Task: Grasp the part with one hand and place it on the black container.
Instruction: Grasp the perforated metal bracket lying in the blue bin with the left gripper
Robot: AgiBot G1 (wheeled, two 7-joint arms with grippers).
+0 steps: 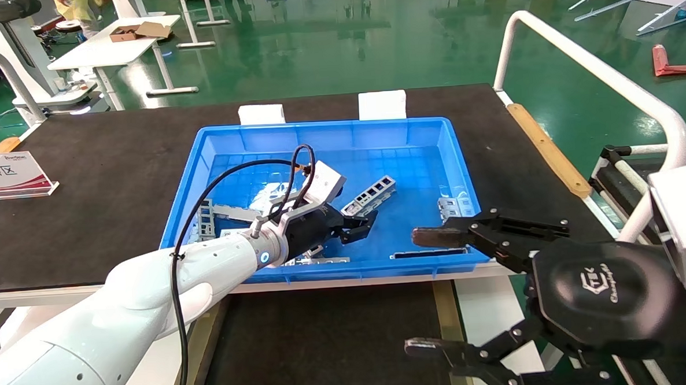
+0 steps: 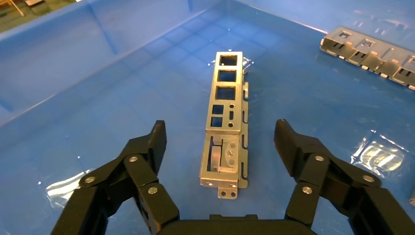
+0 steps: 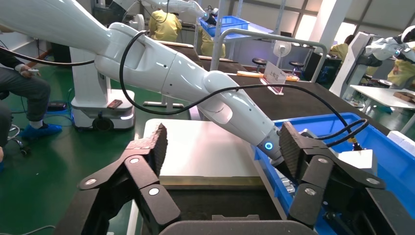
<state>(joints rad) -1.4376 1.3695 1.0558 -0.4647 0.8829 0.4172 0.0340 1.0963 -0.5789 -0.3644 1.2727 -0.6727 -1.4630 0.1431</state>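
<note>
A black-matted desk point(image 1: 116, 162) carries a bright blue plastic bin point(image 1: 329, 136), with the black container point(image 1: 326, 343), a shallow tray with olive-brass rails, just in front of the desk's near edge and empty where its floor shows. Several silver-grey metal pieces lie scattered across the bin's floor.

The left hand point(image 1: 360, 225) reaches into the bin, fingers spread, low over the part point(image 1: 370, 195), a slim channel strip with a ladder of rectangular windows lying flat on the blue floor. The right hand point(image 1: 425, 290) hangs spread and idle near the bin's front right corner, above the tray's right rail.

By the look of it the task is barely begun: the part is not yet gripped, and closing, lifting, carrying to the tray and releasing all remain.

The left wrist view shows what the head view cannot: the part point(image 2: 226, 122) lies lengthwise between the open fingers point(image 2: 147, 147), one to each side and neither touching it. The right wrist view alone shows the left arm point(image 3: 195, 83) from the side, stretched down into the bin, and that the right hand point(image 3: 222, 142) holds nothing.
</note>
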